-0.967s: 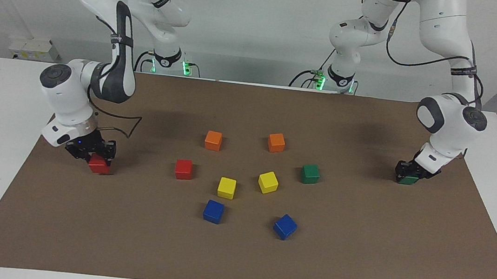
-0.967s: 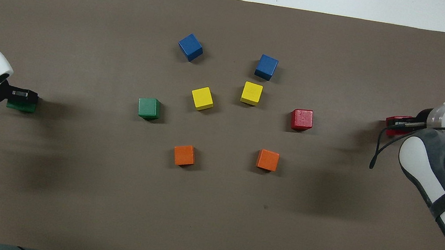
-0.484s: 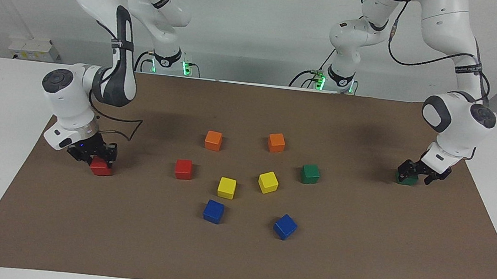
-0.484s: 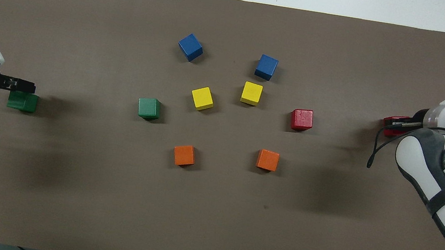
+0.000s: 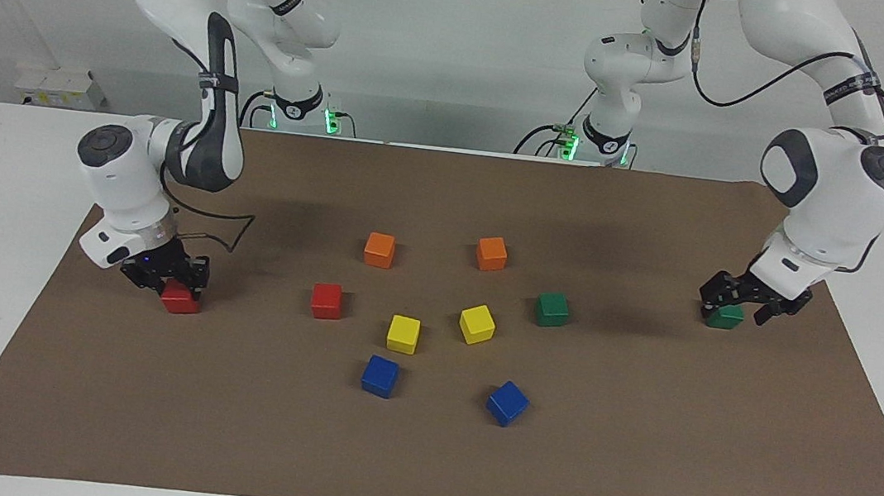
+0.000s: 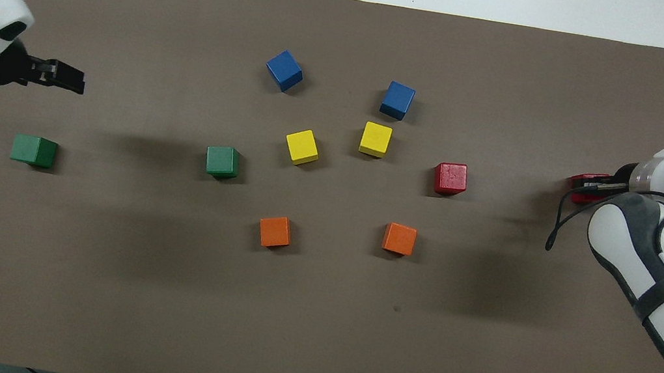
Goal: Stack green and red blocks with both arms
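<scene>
One green block [image 5: 725,316] lies on the brown mat at the left arm's end, also in the overhead view [image 6: 33,150]. My left gripper [image 5: 742,304] is open and empty well above it and off to one side; it also shows in the overhead view [image 6: 74,86]. One red block [image 5: 180,299] is at the right arm's end, down at the mat, and my right gripper [image 5: 172,282] is shut on it; both show in the overhead view, gripper [image 6: 595,184] and block [image 6: 582,186]. A second red block [image 5: 326,300] and a second green block [image 5: 551,309] lie in the middle cluster.
The middle cluster also holds two orange cubes [image 5: 379,249] [image 5: 491,253], two yellow cubes [image 5: 403,333] [image 5: 477,323] and two blue cubes [image 5: 379,376] [image 5: 507,403]. The brown mat [image 5: 418,462] covers the white table.
My left gripper opened, let go of the green block and rose off it. My right gripper shifted slightly with the red block, which came down to the mat.
</scene>
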`<state>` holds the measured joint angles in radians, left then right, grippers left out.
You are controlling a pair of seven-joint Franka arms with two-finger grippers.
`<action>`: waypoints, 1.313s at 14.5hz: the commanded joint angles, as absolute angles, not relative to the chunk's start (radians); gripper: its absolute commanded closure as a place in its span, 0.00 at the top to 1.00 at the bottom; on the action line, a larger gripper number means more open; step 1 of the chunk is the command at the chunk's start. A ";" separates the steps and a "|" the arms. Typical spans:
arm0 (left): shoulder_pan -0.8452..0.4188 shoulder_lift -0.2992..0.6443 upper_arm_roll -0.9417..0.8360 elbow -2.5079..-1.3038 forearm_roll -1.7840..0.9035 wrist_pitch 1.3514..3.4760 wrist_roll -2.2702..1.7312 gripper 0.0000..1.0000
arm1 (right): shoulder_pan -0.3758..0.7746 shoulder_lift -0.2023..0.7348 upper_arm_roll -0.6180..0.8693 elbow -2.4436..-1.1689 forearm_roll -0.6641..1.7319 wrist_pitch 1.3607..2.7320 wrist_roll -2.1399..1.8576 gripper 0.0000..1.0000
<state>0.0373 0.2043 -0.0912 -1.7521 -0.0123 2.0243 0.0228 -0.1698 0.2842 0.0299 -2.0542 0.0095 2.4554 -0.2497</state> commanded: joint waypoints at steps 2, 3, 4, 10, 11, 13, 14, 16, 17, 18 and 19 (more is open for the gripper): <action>-0.113 0.219 -0.077 -1.723 -0.009 2.006 -0.191 1.00 | -0.184 0.279 0.043 -2.072 0.023 2.487 -0.279 0.33; -0.133 0.222 -0.078 -1.724 -0.009 2.014 -0.215 1.00 | -0.184 0.279 0.043 -2.074 0.023 2.487 -0.279 0.37; -0.159 0.224 -0.078 -1.727 -0.009 2.023 -0.236 1.00 | -0.184 0.279 0.043 -2.074 0.023 2.487 -0.279 0.55; -0.276 0.268 -0.078 -1.831 0.061 2.161 -0.368 1.00 | -0.183 0.281 0.043 -2.069 0.023 2.485 -0.324 1.00; -0.284 0.275 -0.078 -1.854 0.075 2.193 -0.403 1.00 | -0.180 0.281 0.043 -2.065 0.023 2.485 -0.321 1.00; -0.305 0.297 -0.078 -1.881 0.078 2.241 -0.443 1.00 | -0.172 0.273 0.044 -2.051 0.025 2.468 -0.313 1.00; -0.311 0.304 -0.078 -1.893 0.078 2.253 -0.446 1.00 | -0.169 0.265 0.048 -2.036 0.025 2.445 -0.311 1.00; -0.311 0.305 -0.078 -1.930 0.078 2.298 -0.446 1.00 | -0.155 0.250 0.049 -1.968 0.025 2.335 -0.301 1.00; -0.311 0.305 -0.078 -1.943 0.078 2.315 -0.446 1.00 | -0.137 0.249 0.049 -1.927 0.025 2.275 -0.282 1.00; -0.313 0.305 -0.078 -1.957 0.078 2.327 -0.448 1.00 | -0.123 0.249 0.049 -1.893 0.025 2.231 -0.256 1.00; -0.313 0.305 -0.078 -1.971 0.078 2.342 -0.451 1.00 | -0.095 0.244 0.049 -1.861 0.025 2.192 -0.215 1.00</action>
<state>-0.2971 0.3176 -0.0925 -1.9287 0.0557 2.2964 -0.4247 -0.1291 0.2496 0.0447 -1.9268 0.0147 2.2716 -0.2689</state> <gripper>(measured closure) 0.000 0.000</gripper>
